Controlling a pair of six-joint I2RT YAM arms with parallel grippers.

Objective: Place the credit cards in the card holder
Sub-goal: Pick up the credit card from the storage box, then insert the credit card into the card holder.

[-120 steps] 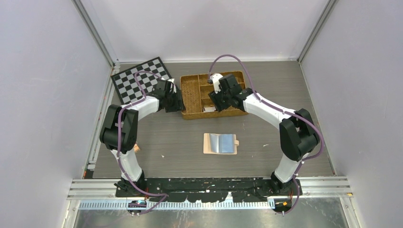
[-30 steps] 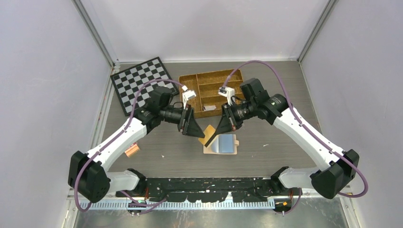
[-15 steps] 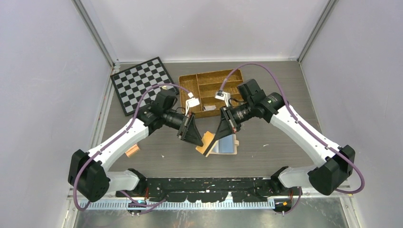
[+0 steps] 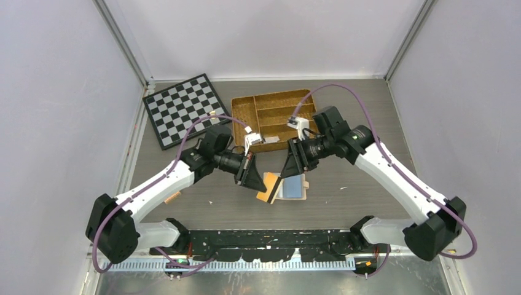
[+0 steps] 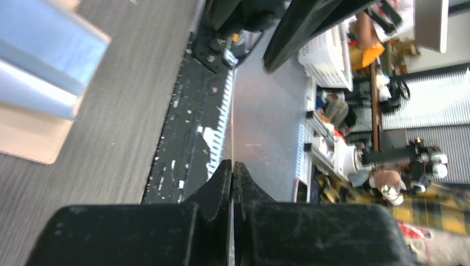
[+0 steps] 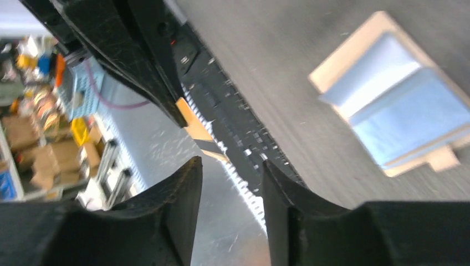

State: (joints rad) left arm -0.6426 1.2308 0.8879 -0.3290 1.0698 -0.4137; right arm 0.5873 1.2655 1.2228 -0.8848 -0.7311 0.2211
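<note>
Card-loading step: left gripper [image 4: 257, 183] pinches the orange credit card [image 4: 268, 188] at frame centre; right gripper [image 4: 285, 174] stands part-open, empty. Card holder [image 4: 296, 187] lies open just right. Next, probably: level the card and slide it in.

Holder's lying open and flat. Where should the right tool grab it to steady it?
Probably its right edge by the snap tab, coming in low from the right: the holder lies flat, and the left tool holds the orange card over its left side.

Top view evenly bright; wrist cams motion-blurred, card holder [image 6: 391, 102] smeared, bg overexposed.
</note>
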